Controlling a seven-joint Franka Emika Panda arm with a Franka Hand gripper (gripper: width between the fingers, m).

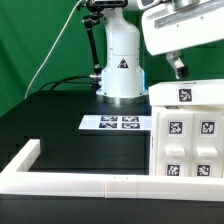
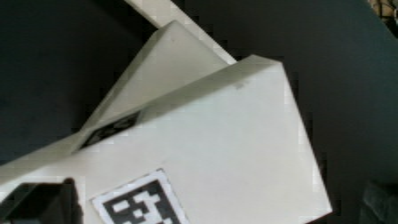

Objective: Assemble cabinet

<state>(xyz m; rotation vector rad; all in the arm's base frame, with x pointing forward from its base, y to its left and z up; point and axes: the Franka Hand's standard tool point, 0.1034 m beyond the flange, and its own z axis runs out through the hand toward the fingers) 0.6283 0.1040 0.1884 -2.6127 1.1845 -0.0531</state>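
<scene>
Rail frame (image 1: 25, 160), white and long, borders the black worktop (image 1: 60, 120) on the exterior view's left and along its near edge. Further right, the marker board (image 1: 115, 122) lies flat in front of the arm's white base (image 1: 120, 70). On the exterior view's right stands the cabinet (image 1: 185, 135), a white blocky box resting on the worktop just behind the rail, with black-and-white tags on its top and front. The claw (image 1: 179, 70) hangs close above the cabinet's top; its fingers are apart. In the wrist view, a slanted white cabinet panel (image 2: 231, 130) fills about half the picture, with two tags (image 2: 139, 200) on it.
</scene>
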